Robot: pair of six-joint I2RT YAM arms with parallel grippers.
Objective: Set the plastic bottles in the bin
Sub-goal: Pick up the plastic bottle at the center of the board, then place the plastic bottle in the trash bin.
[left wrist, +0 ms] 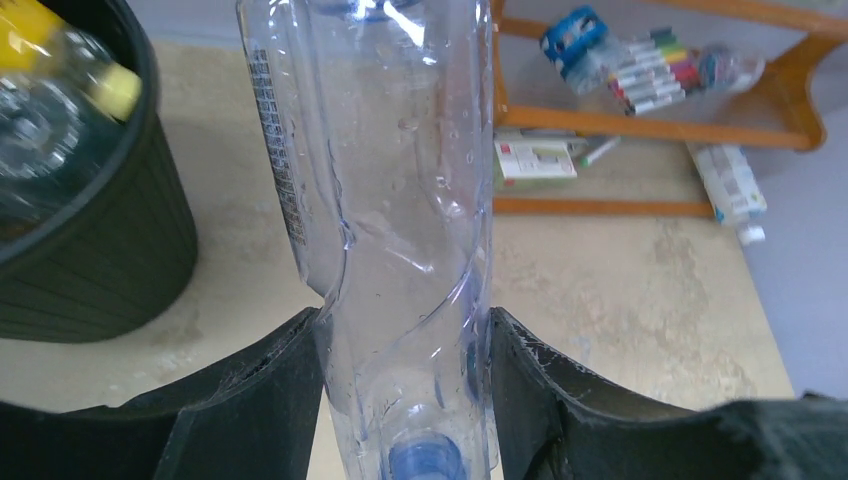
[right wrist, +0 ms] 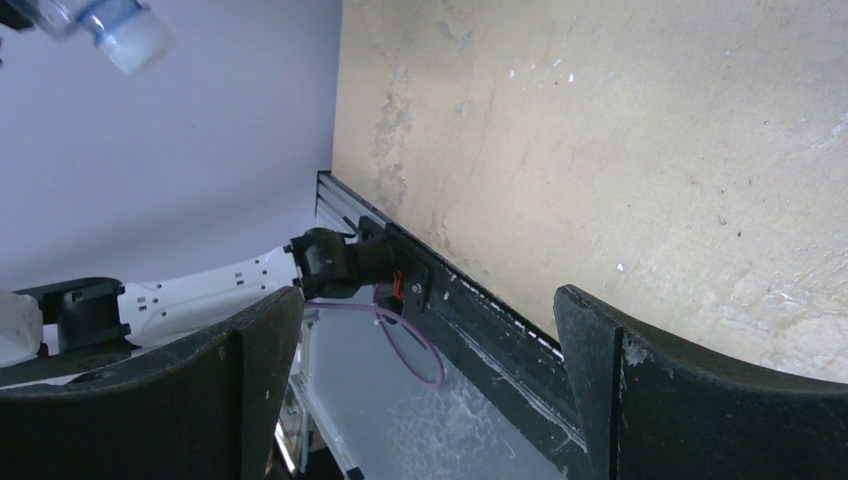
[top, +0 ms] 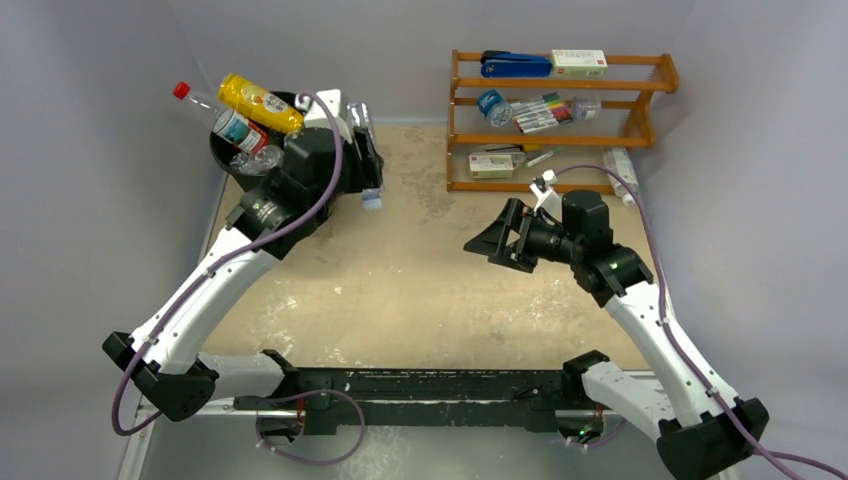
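1. Counting one bin, one wooden rack, two grippers.
2. Counting three plastic bottles sticking out of the bin in the top view: yellow bottle, red-capped bottle, crushed clear bottle.
3. Clamping a fourth, the clear blue-capped bottle, between the left gripper fingers, cap end toward the wrist; sitting just right of the bin, over the table, outside the rim.
4. Noting the right gripper spread wide, holding nothing, over the table middle.
5. Spotting two more outside the bin: white-labelled bottle lying on the table at the rack's right end, blue-labelled bottle on the middle shelf beside one bundle of markers.
6. Unable to class the clear shape past the markers as bottle or not.
7. Hidden or cut off: bin contents below the rim, so full count there unknown; far end of the held bottle cropped in the left wrist view; left fingers covered by the arm from above.
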